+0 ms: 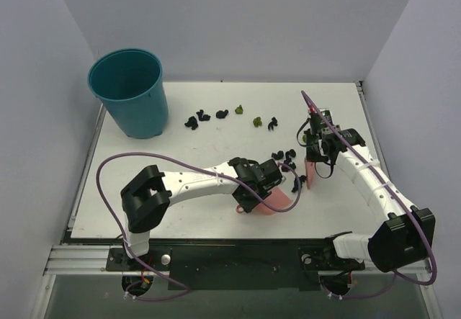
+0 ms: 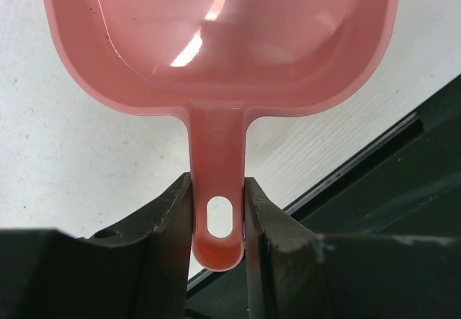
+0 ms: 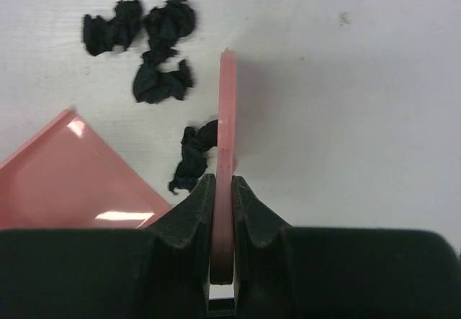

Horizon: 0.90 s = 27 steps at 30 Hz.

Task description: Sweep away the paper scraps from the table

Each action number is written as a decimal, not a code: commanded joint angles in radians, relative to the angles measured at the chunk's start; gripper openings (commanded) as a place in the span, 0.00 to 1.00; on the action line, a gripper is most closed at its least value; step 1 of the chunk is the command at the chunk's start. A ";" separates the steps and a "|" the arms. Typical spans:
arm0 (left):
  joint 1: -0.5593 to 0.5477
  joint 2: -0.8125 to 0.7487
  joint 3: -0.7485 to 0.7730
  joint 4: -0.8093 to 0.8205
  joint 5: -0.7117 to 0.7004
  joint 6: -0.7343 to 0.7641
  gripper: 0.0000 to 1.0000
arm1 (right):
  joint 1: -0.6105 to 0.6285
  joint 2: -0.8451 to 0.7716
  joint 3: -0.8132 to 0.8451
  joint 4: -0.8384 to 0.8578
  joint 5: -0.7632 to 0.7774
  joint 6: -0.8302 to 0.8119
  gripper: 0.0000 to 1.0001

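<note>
My left gripper (image 1: 251, 198) is shut on the handle of the pink dustpan (image 1: 279, 201), which lies low on the white table (image 1: 187, 211); the left wrist view shows the fingers (image 2: 169, 225) clamping the handle (image 2: 218, 182) and the empty pan (image 2: 216, 38). My right gripper (image 1: 317, 157) is shut on the pink brush (image 1: 310, 175), held edge-on (image 3: 225, 117). Black paper scraps (image 1: 288, 164) lie between the brush and the dustpan. In the right wrist view one wad (image 3: 193, 157) touches the brush's left side, and others (image 3: 155, 52) lie farther off. More scraps (image 1: 222, 114), black and olive-green, lie farther back.
A teal bucket (image 1: 130, 92) stands at the table's back left corner. Pale walls enclose the table. The table's metal front edge (image 2: 360, 160) runs just in front of the dustpan handle. The dustpan's corner (image 3: 72, 175) shows left of the brush.
</note>
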 commanded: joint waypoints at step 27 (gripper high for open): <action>0.124 0.049 0.079 0.014 0.031 0.034 0.00 | 0.007 0.230 0.327 0.067 -0.021 -0.182 0.00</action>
